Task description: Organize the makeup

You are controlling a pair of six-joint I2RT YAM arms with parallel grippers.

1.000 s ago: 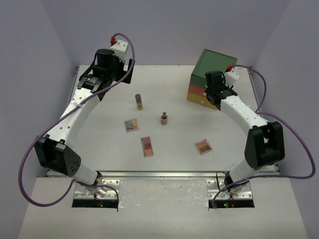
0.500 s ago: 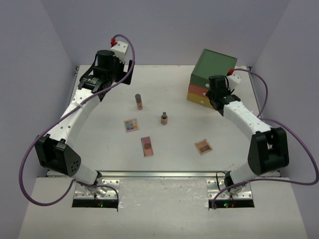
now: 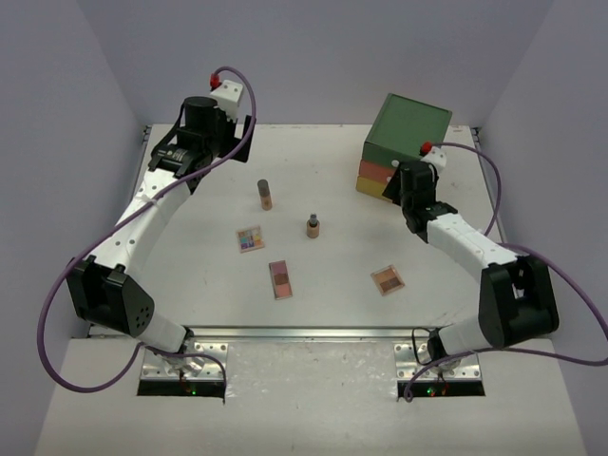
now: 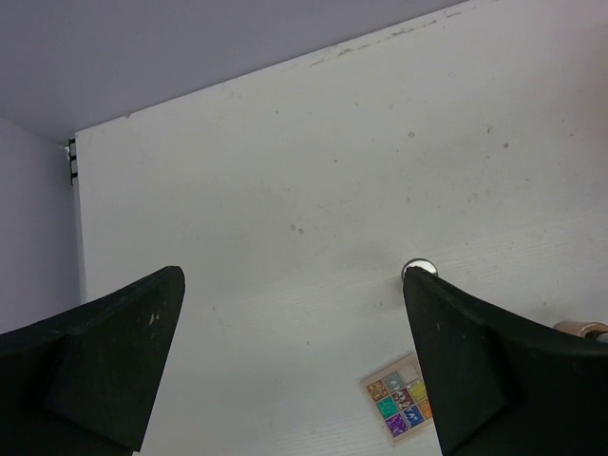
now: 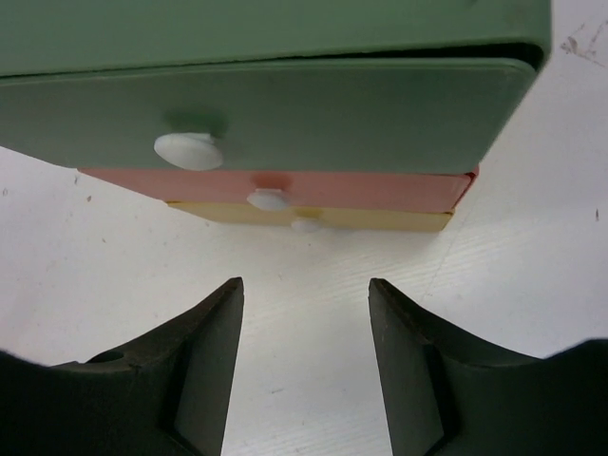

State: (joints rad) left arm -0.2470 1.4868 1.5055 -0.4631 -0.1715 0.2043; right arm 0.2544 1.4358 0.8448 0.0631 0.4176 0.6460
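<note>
5 items, all apart. Tall tan tube [image 3: 265, 195] and short tan tube [image 3: 313, 226] upright. Multicolour palette [image 3: 251, 237], long pink-brown palette [image 3: 280, 279] and square brown palette [image 3: 388, 279] flat.

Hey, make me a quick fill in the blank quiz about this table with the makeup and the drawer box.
The right claw faces the drawer box, whose top drawer is ____.
The knobs on its drawers are all ____ in colour.
The number of flat palettes on the table is ____.
The left claw is ____ and holds nothing.
Missing: green; white; three; open.
</note>
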